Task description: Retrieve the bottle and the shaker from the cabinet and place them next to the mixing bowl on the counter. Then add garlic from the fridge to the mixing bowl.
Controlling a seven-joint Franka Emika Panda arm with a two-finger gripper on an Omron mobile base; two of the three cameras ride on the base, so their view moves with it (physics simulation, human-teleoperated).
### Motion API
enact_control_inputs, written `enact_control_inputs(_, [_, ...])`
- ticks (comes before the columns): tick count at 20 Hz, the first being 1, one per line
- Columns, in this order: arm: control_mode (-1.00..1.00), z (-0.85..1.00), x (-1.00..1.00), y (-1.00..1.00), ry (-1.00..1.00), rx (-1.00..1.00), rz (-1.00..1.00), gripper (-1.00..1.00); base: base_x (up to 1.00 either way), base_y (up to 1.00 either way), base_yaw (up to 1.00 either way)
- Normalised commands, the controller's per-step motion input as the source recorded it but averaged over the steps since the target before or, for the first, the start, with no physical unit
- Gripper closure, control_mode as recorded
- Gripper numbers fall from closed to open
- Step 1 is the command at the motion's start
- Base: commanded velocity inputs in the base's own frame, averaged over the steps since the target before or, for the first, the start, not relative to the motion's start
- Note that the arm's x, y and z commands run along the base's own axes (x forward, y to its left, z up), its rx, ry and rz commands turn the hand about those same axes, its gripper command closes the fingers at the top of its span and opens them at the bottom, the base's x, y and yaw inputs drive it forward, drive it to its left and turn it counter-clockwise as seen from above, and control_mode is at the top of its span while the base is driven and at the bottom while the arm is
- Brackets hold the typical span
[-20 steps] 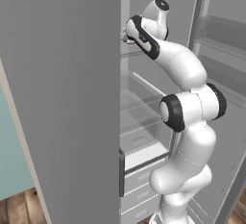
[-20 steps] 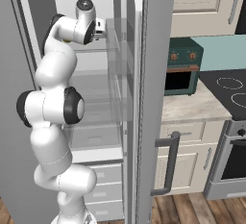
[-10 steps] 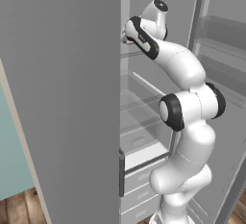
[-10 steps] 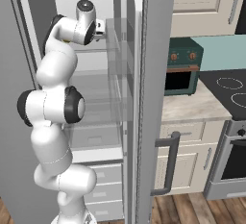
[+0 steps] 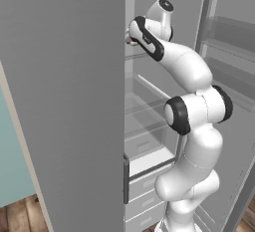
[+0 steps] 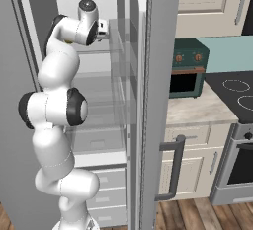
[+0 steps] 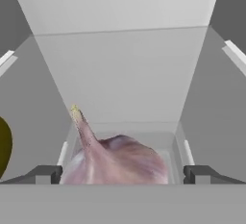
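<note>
A white robot arm reaches high into the open fridge (image 6: pixel 148 36), its gripper (image 7: pixel 123 175) spread wide with a finger on each side of the pinkish garlic (image 7: pixel 115 160) on an upper shelf, so the garlic-fetching step seems underway and closing on the bulb looks next.

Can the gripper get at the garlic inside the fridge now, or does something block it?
Probably yes. In the hand view the garlic lies between the two tips of the open gripper, on the fridge shelf, with nothing between them.
</note>
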Motion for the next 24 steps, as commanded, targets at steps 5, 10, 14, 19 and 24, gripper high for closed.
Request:
enact_control_inputs(5, [-1.0,-0.08,0.06,0.14,0.03,0.0,0.0,-1.0,0.0,0.0,0.0])
enact_control_inputs(10, [-1.0,0.0,0.0,0.01,0.01,0.0,0.0,-1.0,0.0,0.0,0.0])
enact_control_inputs(14, [-1.0,0.0,0.0,0.0,0.0,0.0,0.0,-1.0,0.0,0.0,0.0])
enact_control_inputs(19, [-1.0,-0.08,0.0,0.0,0.0,0.0,0.0,-1.0,0.0,0.0,0.0])
enact_control_inputs(24, [-1.0,-0.31,0.0,0.0,0.0,0.0,0.0,-1.0,0.0,0.0,0.0])
